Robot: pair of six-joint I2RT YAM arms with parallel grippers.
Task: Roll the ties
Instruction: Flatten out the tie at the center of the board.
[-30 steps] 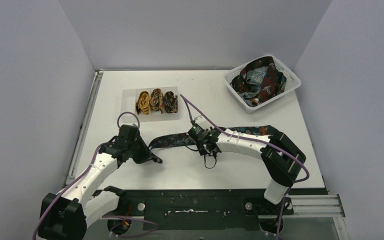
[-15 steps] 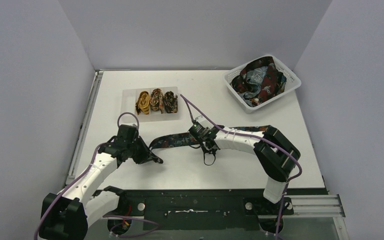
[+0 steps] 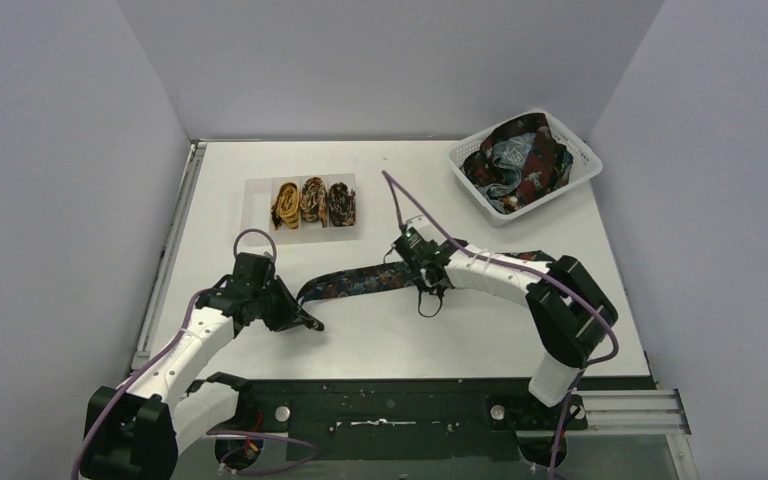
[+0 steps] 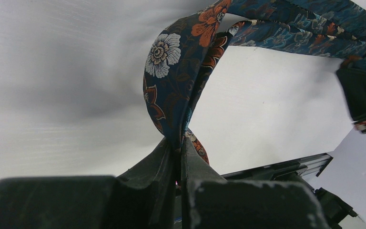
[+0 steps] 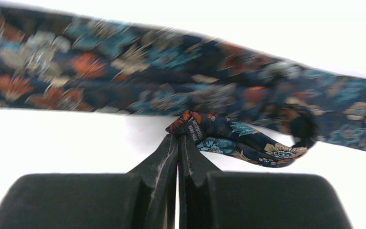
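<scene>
A dark navy tie with orange, teal and white flowers (image 3: 355,284) lies across the middle of the table. My left gripper (image 3: 310,320) is shut on its left end. In the left wrist view the tie (image 4: 171,81) rises in a fold from the shut gripper (image 4: 177,147). My right gripper (image 3: 428,288) is shut on the tie's narrow end. In the right wrist view that labelled end (image 5: 228,136) loops right from the gripper (image 5: 178,138), with the wide band (image 5: 147,86) behind. Three rolled ties, mustard (image 3: 285,204), brown (image 3: 312,199) and dark (image 3: 341,203), lie side by side.
The rolled ties lie in a shallow clear tray (image 3: 257,186) at the back left. A white lattice basket (image 3: 580,150) at the back right holds a heap of several loose ties (image 3: 515,160). Purple cables (image 3: 400,205) arch over both arms. The table's dark front rail (image 3: 390,400) runs along the near edge.
</scene>
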